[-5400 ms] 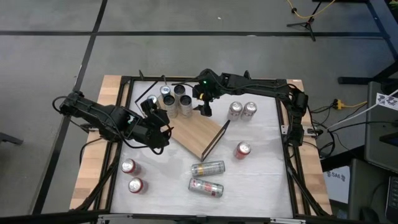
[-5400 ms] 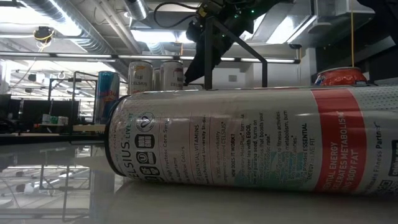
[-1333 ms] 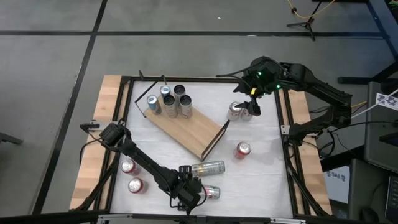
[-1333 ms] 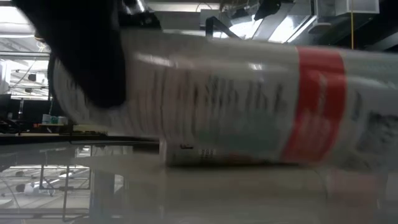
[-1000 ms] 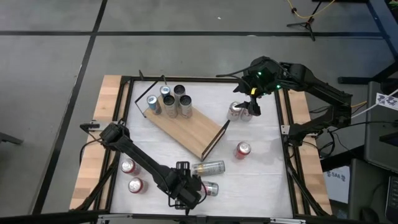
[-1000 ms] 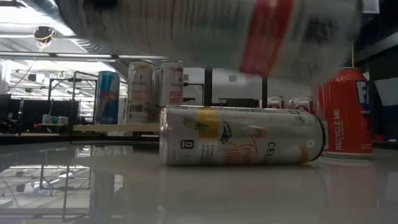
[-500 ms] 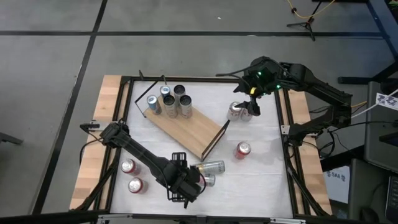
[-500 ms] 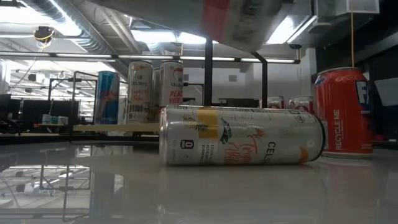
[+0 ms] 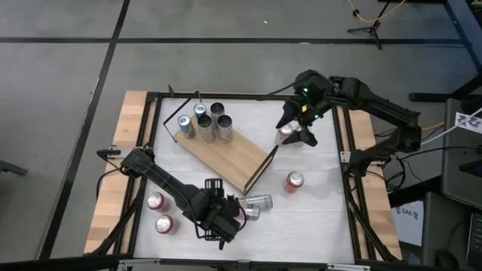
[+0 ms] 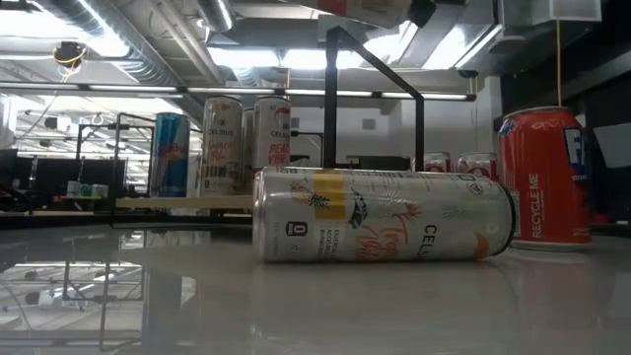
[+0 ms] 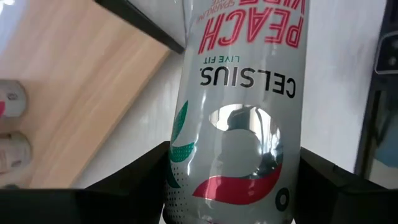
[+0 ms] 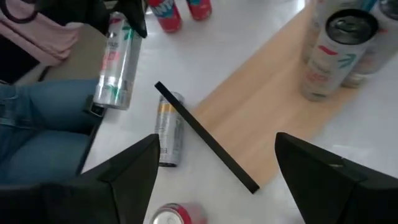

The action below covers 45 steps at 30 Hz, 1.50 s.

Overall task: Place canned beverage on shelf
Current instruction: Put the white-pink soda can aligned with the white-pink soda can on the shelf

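My left gripper (image 9: 228, 214) is shut on a white-and-red Celsius can (image 11: 239, 118), held above the table's near middle; the can also shows in the high view (image 9: 249, 211) and the right wrist view (image 12: 118, 62). The shelf (image 9: 230, 153), a light wooden board on a thin black frame, lies slantwise at mid-table with several cans (image 9: 207, 124) standing on its far left end. My right gripper (image 9: 297, 129) is open and empty above two cans (image 9: 285, 134) at the far right; its fingers (image 12: 134, 165) stand wide apart. My left gripper pinches the can's round wall (image 11: 186, 165) between its two fingers (image 11: 140, 177), one on each side. The fingers come from the table's left, and the can sticks out past them toward the right. The can is lifted clear of the table, lying roughly level.
A white-and-orange can (image 10: 385, 229) (image 9: 260, 201) lies on its side just right of my left gripper. A red can (image 9: 294, 181) stands at the right; two more (image 9: 156, 201) stand near the left edge. A person's legs (image 12: 37, 118) show beyond the table's edge.
My left gripper has come down toward the near edge, away from the shelf, then risen partway, carrying the Celsius can up off the table and out of the low view's top. My right gripper has risen, moved toward the table's right and turned above the two far-right cans.
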Tool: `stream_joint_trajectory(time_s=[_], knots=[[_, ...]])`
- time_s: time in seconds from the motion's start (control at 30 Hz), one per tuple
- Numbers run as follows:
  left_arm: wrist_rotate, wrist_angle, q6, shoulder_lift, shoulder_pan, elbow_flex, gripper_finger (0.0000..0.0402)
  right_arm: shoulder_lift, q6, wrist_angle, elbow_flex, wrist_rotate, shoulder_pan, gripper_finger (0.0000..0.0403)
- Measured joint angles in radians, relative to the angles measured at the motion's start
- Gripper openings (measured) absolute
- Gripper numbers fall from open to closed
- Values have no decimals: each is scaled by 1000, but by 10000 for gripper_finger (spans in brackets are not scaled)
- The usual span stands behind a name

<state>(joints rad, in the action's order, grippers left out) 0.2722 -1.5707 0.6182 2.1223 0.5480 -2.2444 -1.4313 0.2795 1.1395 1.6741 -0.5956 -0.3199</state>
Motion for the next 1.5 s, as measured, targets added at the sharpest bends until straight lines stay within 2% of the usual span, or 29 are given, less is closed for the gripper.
stream_joint_trajectory(time_s=[0.37, 0.5, 0.77, 1.13, 1.3, 1.5], knots=[[13, 0, -27, -9, -2, 0, 246, -85, -69, -62, 0, -145, 0, 312], [55, -1, -45, -44, -7, 0, 246, -111, -70, -86, 0, -186, 0, 312], [163, -1, -59, -142, -23, 0, 246, -124, -72, -104, 0, -195, 0, 312], [219, -1, -254, -174, -96, 0, 246, -123, -385, -253, 0, -252, -3, 312], [224, -1, -291, -174, -134, 0, 246, -123, -441, -247, 0, -367, -23, 312], [260, -1, -365, -174, -155, 1, 246, -123, -482, -231, 0, -430, -20, 312]])
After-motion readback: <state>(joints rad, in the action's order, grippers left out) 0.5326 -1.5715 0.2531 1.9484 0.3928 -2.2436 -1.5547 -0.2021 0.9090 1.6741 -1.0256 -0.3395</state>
